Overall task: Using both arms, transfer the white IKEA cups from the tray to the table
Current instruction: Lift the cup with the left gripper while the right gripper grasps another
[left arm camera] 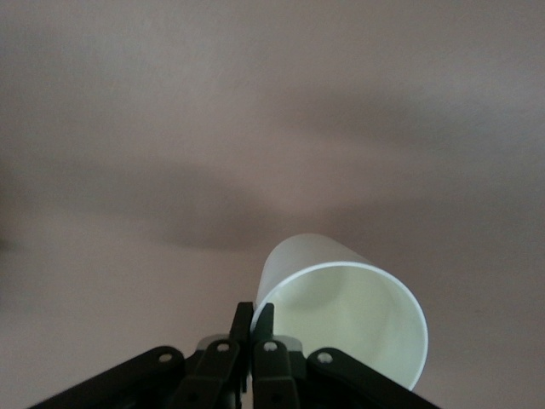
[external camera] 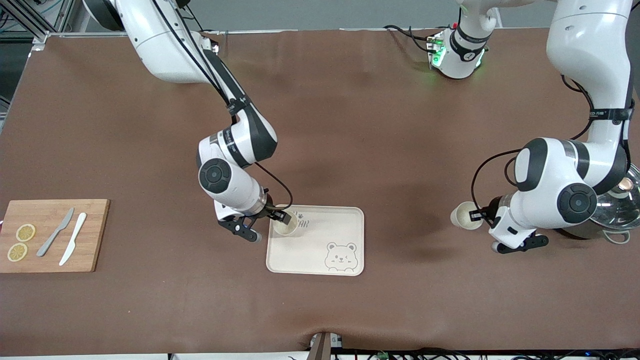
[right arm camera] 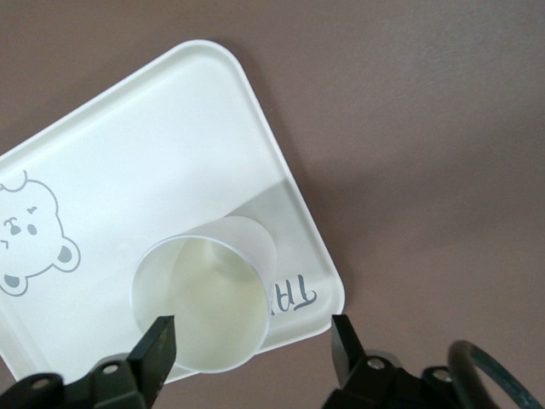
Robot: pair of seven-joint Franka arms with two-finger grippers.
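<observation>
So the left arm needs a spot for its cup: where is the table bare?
Bare brown cloth runs from the tray to the left gripper, shut on its cup, and along the table toward the bases. It is crowded at the steel pot, the cutting board, and where the right gripper straddles the tray's cup.

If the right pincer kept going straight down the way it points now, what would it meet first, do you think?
Most likely the white cup standing on the tray: the right pincer is open, one finger inside the rim, one outside.
</observation>
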